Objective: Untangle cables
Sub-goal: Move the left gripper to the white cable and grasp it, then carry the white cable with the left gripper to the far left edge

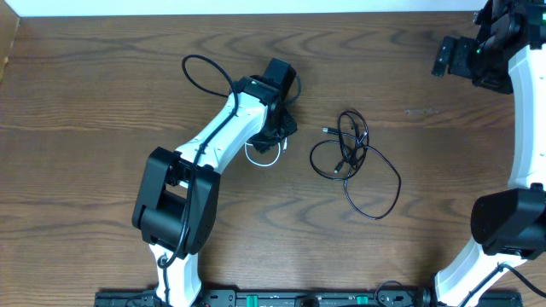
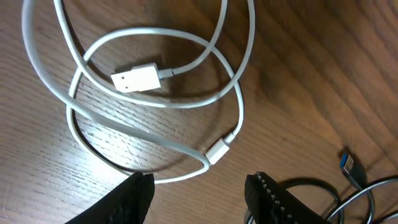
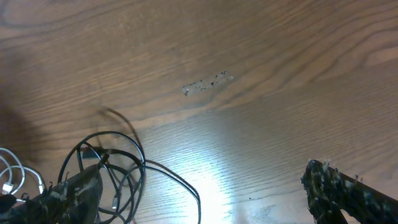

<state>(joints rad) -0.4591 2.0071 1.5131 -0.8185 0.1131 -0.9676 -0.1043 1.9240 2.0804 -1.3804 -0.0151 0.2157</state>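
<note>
A white cable [image 2: 155,99] lies in loose coils on the wooden table, with its USB plug [image 2: 137,78] and small plug [image 2: 217,151] showing. My left gripper [image 2: 202,196] is open just above its near edge, holding nothing; in the overhead view the gripper [image 1: 275,135] hovers over the white loop [image 1: 263,157]. A bunch of black cables [image 1: 348,147] lies at the centre, with a long loop [image 1: 384,194] trailing out. The left arm's own black cable loops over it. My right gripper [image 1: 440,58] is open, high at the far right, far from the black bunch [image 3: 109,168].
A black cable with a blue-tipped plug [image 2: 350,167] lies to the right of the white coils. A scuff mark [image 3: 207,83] is on the table. The arm bases [image 1: 175,256] stand at the front edge.
</note>
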